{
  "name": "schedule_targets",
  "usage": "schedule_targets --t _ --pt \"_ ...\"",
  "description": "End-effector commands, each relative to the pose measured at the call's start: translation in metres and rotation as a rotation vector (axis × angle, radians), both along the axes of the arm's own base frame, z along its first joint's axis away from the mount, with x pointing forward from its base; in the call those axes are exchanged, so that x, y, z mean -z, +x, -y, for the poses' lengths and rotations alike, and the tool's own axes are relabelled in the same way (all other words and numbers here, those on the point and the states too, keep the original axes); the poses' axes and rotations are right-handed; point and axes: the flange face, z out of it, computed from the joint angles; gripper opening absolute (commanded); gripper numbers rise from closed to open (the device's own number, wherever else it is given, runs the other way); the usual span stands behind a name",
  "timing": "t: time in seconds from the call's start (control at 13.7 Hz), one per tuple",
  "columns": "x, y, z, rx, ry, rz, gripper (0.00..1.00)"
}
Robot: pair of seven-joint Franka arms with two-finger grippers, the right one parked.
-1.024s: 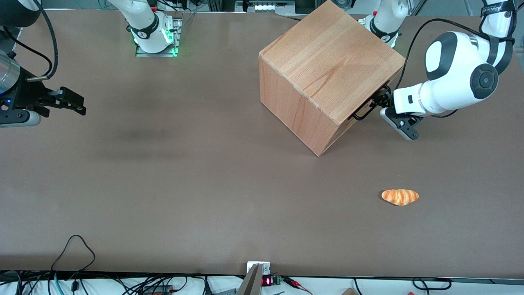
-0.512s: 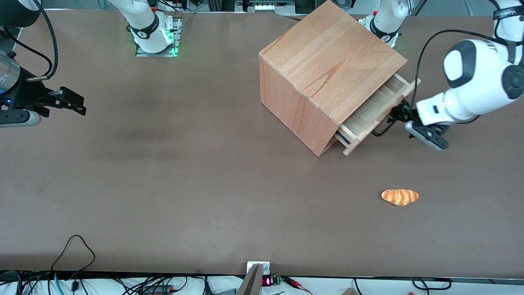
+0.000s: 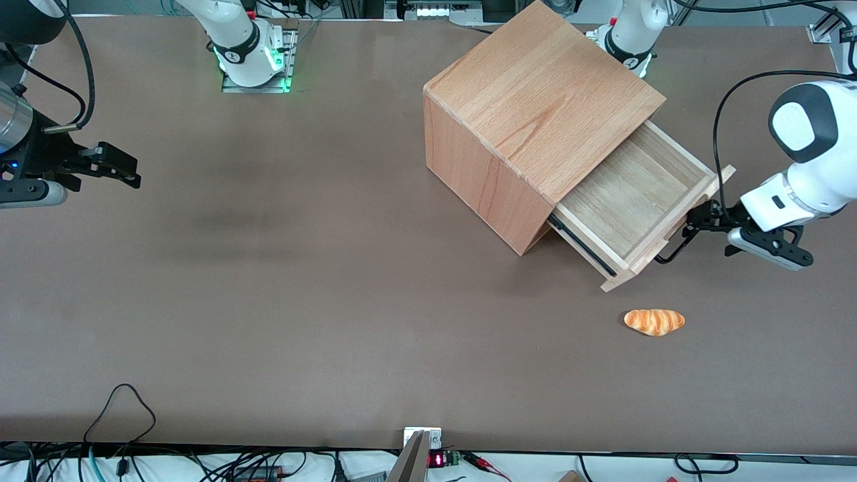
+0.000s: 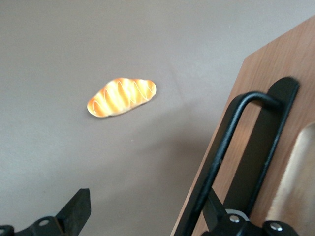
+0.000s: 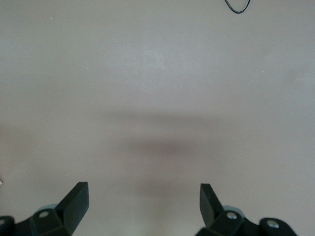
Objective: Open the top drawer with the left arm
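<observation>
The light-beech cabinet (image 3: 535,100) stands toward the working arm's end of the table. Its top drawer (image 3: 636,194) is pulled far out and looks empty inside. The thin black bar handle (image 3: 673,251) is on the drawer front and also shows in the left wrist view (image 4: 221,147). The white left arm (image 3: 803,154) reaches in from the table's end. Its gripper (image 3: 699,221) is at the handle in front of the drawer. In the left wrist view the gripper (image 4: 147,201) is open. One finger (image 4: 214,211) sits between the bar and the drawer front, and the other (image 4: 78,206) hangs over bare table.
An orange striped bread roll (image 3: 654,321) lies on the brown table (image 3: 335,281), nearer to the front camera than the drawer front; it also shows in the left wrist view (image 4: 121,96). Cables hang along the table's near edge.
The drawer has slid from shut to far out of the cabinet. The gripper has moved with the handle, away from the cabinet and nearer to the front camera.
</observation>
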Motion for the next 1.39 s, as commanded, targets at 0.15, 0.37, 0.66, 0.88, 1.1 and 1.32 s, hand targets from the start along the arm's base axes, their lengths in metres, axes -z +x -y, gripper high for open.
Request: schedule_targets --t 0.15,0.37,0.66,0.88,1.1,1.32 --pt "-0.042 0.007 -0.003 -0.041 -0.029 0.026 1.0" --pt "-0.07 0.005 -0.005 -0.062 -0.048 -0.013 1.0" --pt "-0.131 -0.01 -0.008 -0.218 0.042 -0.051 1.0" --pt "-0.174 -0.034 -0.001 -0.336 0.094 -0.136 1.0" --pt "-0.204 -0.051 0.007 -0.406 0.098 -0.215 1.0" --pt "-0.209 -0.05 0.011 -0.405 0.149 -0.199 1.0"
